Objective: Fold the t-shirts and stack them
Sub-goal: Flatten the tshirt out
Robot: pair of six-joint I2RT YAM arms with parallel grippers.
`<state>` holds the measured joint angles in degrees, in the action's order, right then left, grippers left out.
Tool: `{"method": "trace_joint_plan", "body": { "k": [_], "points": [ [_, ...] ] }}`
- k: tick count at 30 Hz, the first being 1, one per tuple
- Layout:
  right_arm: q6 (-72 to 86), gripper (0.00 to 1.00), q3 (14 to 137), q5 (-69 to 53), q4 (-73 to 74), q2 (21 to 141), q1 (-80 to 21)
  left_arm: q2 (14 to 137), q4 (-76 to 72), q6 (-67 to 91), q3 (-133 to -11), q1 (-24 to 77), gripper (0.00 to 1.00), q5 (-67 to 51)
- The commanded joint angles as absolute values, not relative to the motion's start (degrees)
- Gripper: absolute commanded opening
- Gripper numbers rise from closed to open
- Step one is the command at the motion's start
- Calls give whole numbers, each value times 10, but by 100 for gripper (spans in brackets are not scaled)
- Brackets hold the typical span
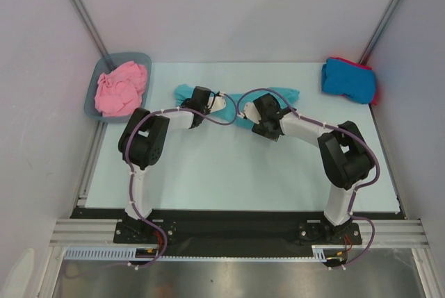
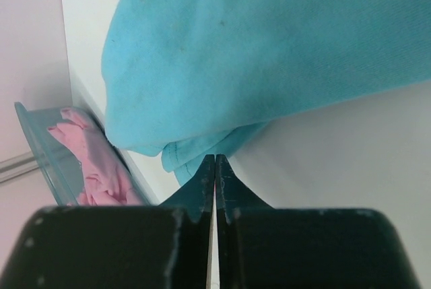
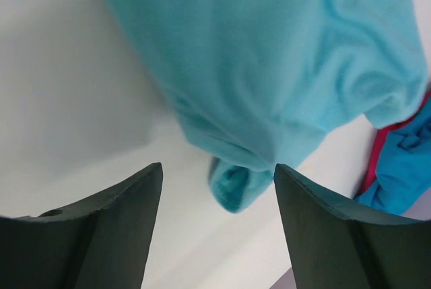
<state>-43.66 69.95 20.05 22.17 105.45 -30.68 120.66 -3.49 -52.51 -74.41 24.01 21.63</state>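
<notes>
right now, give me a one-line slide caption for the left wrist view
Left gripper shut at the hem of the teal t-shirt, pink t-shirt in the tub beyond.

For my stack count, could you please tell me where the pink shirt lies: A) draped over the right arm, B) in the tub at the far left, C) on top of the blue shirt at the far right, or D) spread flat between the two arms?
B: the pink shirt sits bunched inside the tub at the table's far left corner.
</notes>
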Motion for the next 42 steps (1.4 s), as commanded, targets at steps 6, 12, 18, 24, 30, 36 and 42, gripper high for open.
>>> {"method": "trace_joint_plan", "body": {
  "k": [6, 12, 18, 24, 30, 36, 42],
  "points": [
    [-447, 73, 659, 180, 188, 1035, -351, 1186, -33, -514, -769, 236, 0, 211],
    [-459, 71, 658, 206, 115, 1075, -364, 1179, -23, -505, -776, 236, 0, 214],
    [-478, 67, 659, 218, 66, 1109, -364, 1171, -17, -498, -767, 236, 0, 215],
    [-476, 26, 665, 221, 67, 1128, -363, 1163, -18, -498, -757, 236, 0, 217],
    [-462, 10, 694, 204, 126, 1113, -359, 1157, -21, -496, -746, 236, 0, 218],
    [-409, 4, 827, 63, 329, 1101, -319, 1155, -22, -492, -741, 236, 0, 218],
    [-401, 4, 1040, -138, 614, 1166, -259, 1151, -18, -482, -739, 236, 0, 216]
  ]
}}
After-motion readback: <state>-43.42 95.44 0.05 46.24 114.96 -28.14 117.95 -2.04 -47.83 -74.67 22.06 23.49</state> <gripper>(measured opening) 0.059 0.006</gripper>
